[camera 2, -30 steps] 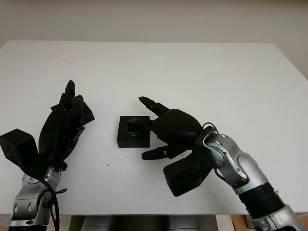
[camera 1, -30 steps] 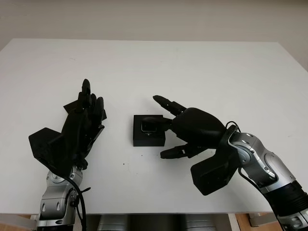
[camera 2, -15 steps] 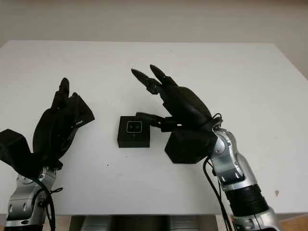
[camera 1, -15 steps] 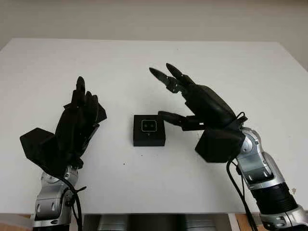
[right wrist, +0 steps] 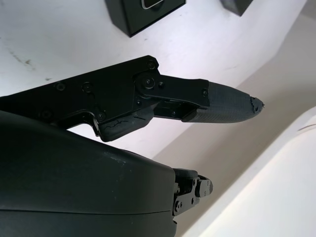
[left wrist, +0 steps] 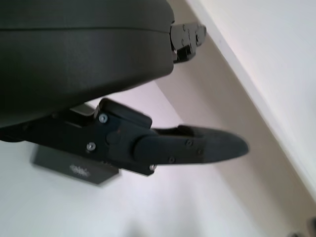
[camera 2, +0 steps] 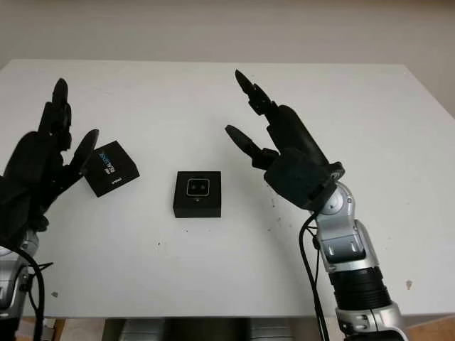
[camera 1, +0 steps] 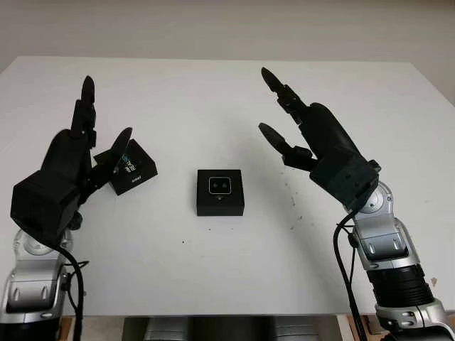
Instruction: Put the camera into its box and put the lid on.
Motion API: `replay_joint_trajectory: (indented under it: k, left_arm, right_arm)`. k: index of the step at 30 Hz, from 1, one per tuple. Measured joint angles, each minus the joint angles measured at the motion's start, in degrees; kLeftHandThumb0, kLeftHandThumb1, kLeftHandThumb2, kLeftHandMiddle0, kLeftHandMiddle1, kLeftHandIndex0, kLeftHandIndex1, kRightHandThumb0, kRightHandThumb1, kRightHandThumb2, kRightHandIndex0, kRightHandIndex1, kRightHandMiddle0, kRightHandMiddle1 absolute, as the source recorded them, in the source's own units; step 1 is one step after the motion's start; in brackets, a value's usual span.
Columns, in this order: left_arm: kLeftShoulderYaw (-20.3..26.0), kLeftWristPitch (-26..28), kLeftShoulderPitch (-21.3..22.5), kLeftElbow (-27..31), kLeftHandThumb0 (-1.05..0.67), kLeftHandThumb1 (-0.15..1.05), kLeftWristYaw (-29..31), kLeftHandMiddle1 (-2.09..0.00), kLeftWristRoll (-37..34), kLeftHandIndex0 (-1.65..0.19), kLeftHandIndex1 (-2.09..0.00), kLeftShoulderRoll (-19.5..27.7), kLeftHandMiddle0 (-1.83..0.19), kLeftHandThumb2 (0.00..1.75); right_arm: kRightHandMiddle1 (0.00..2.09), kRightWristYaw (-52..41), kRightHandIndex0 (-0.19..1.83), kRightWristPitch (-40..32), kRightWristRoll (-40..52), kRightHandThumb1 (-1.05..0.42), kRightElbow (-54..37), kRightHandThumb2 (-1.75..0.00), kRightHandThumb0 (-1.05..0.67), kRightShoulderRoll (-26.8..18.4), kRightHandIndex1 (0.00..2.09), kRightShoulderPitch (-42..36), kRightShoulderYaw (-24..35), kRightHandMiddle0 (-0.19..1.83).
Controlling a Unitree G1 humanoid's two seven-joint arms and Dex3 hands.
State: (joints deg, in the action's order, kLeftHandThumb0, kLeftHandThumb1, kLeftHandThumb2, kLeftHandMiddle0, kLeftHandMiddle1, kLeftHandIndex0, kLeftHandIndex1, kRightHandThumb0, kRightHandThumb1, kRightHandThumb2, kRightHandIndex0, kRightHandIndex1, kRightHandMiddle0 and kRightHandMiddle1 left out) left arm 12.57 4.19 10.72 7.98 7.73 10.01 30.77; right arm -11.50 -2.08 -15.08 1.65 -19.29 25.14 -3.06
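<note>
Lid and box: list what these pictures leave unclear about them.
- Lid: its left corner is hidden behind the open left hand in the left eye view; its printed lettering is too small to read.
- Box: the camera shows its face from above; how deep it sits cannot be told.
- Right wrist view: the box is cut off by the picture's edge beyond the open right hand.
</note>
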Motion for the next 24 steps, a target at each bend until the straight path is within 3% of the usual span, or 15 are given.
replay_joint_trajectory:
  k: [7, 15, 24]
  left_arm:
    - [-3.8, -0.4, 3.4, -5.9, -0.92, 1.04, 0.4, 0.0, 10.2, 0.19, 0.0, 6.2, 0.19, 0.07]
    - [-9.7, 2.6, 6.8, -10.3, -1.04, 1.05, 0.6, 0.0, 18.3, 0.19, 0.0, 7.0, 0.19, 0.12]
    - [-13.7, 2.8, 8.7, -14.5, -1.05, 1.05, 3.7, 0.0, 19.9, 0.19, 0.0, 7.3, 0.19, 0.16]
  right_arm:
    - [0.03, -0.1, -0.02, -0.9, 1.0, -1.05, 0.3, -0.6, -0.81, -0.8, 0.07, 0.2, 1.4, 0.02]
    - [0.04, 1.9, 0.01, 0.8, 2.5, -1.05, 2.5, -0.6, -0.84, -1.0, 0.08, 0.6, 3.0, 0.03]
    - [0.04, 3.4, 0.0, 0.9, 4.6, -1.05, 4.4, -0.61, -0.85, -0.7, 0.06, 1.8, 3.8, 0.03]
